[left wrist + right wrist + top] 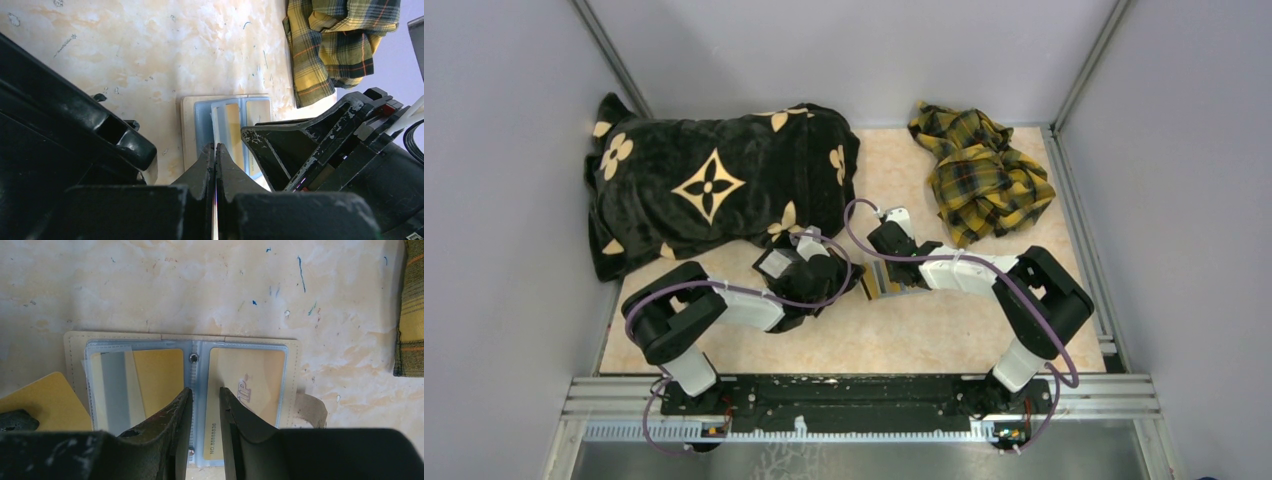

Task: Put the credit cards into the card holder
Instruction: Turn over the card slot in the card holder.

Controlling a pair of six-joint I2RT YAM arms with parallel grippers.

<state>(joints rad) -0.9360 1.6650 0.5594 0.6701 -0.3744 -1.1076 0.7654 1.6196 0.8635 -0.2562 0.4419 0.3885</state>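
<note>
**Feeding the held card into the open pocket**

The left pincer [215, 150] is fully closed on a gold credit card [42, 397], which its own camera sees only as a thin edge. The right pincer [205, 392] is open by a narrow gap and grips nothing; its two fingers stand either side of the spine of the card holder [125, 335]. I cannot tell if they press on it.

The holder lies opened flat on the counter [200, 285], directly under the right pincer and just ahead of the left one. To do this step well, I judge that the right pincer should pin the spine so the holder does not slide. The left one should lower the card almost flat, lead with one corner into the pocket mouth, and push slowly, because the plastic may buckle.

The holder is tan with a stitched border; inside are clear, glossy sleeves joined by a small metal rivet [193, 358], and a soft closing tab [312, 410] sticks out on the side far from the left pincer. The sleeve on that side already shows an embossed card [250, 375]; the cards look stiff and smooth; the counter is mottled and matt.
</note>
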